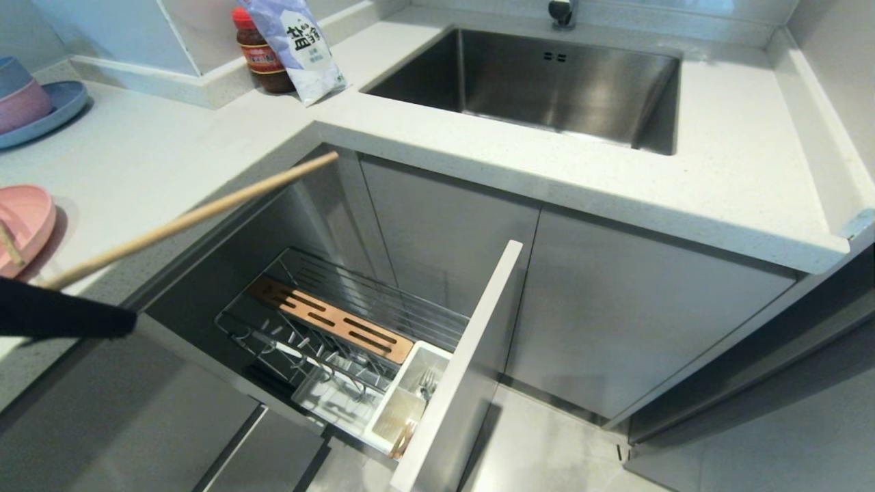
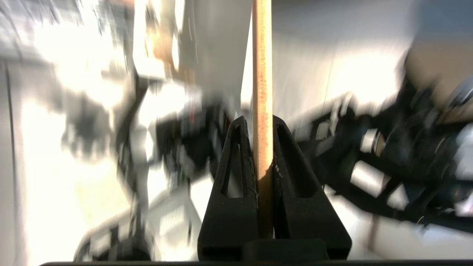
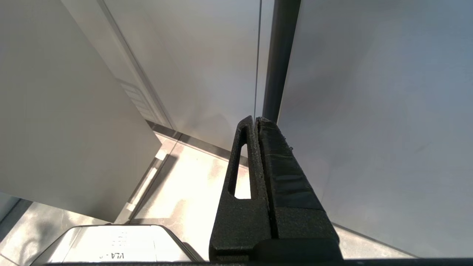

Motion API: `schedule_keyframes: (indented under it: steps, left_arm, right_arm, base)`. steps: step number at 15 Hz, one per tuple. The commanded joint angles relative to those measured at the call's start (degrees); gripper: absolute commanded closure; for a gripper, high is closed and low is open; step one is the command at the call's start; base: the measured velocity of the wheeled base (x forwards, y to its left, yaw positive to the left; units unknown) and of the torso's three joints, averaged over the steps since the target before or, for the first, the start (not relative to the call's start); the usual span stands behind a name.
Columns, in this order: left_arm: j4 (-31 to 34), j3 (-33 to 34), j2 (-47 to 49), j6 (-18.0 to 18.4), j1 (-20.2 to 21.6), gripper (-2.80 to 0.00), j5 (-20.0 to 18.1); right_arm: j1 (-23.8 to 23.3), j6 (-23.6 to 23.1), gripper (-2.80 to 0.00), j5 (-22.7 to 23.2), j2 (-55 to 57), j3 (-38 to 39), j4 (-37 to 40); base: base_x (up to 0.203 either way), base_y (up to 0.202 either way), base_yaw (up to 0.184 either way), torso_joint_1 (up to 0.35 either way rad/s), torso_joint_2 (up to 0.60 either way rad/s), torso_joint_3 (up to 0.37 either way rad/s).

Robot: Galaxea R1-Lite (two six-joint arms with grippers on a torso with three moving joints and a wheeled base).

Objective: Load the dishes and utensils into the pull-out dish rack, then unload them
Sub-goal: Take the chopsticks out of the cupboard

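In the head view, you see the left gripper (image 1: 65,311) at the left edge, over the counter (image 1: 171,157), holding one chopstick (image 1: 198,215) that slants up toward the sink (image 1: 547,82). The pull-out dish rack (image 1: 342,328) stands open below; its white cutlery holder (image 1: 410,396) contains a fork (image 1: 428,384). One pink plate (image 1: 27,219) lies on the counter.

In the left wrist view, the fingers (image 2: 229,177) are clamped on the chopstick (image 2: 262,92).

In the right wrist view, the right gripper (image 3: 257,122) is closed on nothing, beside cabinet panels.

Pull-out chrome wire dish rack (image 1: 383,307) drawn out below the pale stone countertop (image 1: 171,157), slim silver metal fork (image 1: 427,384) stood in the white plastic cutlery holder (image 1: 410,393) at the rack's front, steel sink (image 1: 547,82) set behind, round pink plate (image 1: 27,225) laid on the countertop at left, light wooden chopstick (image 1: 198,217) held above the counter edge.
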Motion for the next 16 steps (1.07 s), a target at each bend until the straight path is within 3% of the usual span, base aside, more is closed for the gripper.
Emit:
schedule_keyframes:
  steps: [1, 6, 8, 10, 11, 12, 16]
  left_arm:
    - [-5.1, 1.4, -6.3, 2.5, 11.3, 0.0, -4.5]
    - [-14.7, 2.8, -11.2, 5.3, 44.1, 0.0, -20.2]
    - [-17.1, 2.1, -11.9, 5.6, 55.8, 0.0, -23.4]
    - [-18.3, 0.5, -11.1, 5.9, 64.8, 0.0, -23.7]
    - [-18.6, -0.7, -9.7, 6.0, 67.8, 0.0, -22.4]
    - [-18.7, -2.0, -8.1, 6.1, 68.8, 0.0, -18.5]
    - [-18.8, -4.0, -1.4, 6.6, 66.2, 0.0, 3.2]
  right_arm:
    - [0.0, 0.0, 0.0, 0.0, -0.1, 0.1, 0.0]
    - [0.0, 0.0, 0.0, 0.0, -0.1, 0.1, 0.0]
    - [0.0, 0.0, 0.0, 0.0, -0.1, 0.1, 0.0]
    - [0.0, 0.0, 0.0, 0.0, -0.1, 0.1, 0.0]
    - [0.0, 0.0, 0.0, 0.0, -0.1, 0.1, 0.0]
    - [0.0, 0.0, 0.0, 0.0, -0.1, 0.1, 0.0]
    - [0.0, 0.0, 0.0, 0.0, -0.1, 0.1, 0.0]
  base:
    - [0.0, 0.0, 0.0, 0.0, 0.0, 0.0]
    - [0.0, 0.0, 0.0, 0.0, 0.0, 0.0]
    - [0.0, 0.0, 0.0, 0.0, 0.0, 0.0]
    - [0.0, 0.0, 0.0, 0.0, 0.0, 0.0]
    - [0.0, 0.0, 0.0, 0.0, 0.0, 0.0]
    - [0.0, 0.0, 0.0, 0.0, 0.0, 0.0]
    - [0.0, 0.0, 0.0, 0.0, 0.0, 0.0]
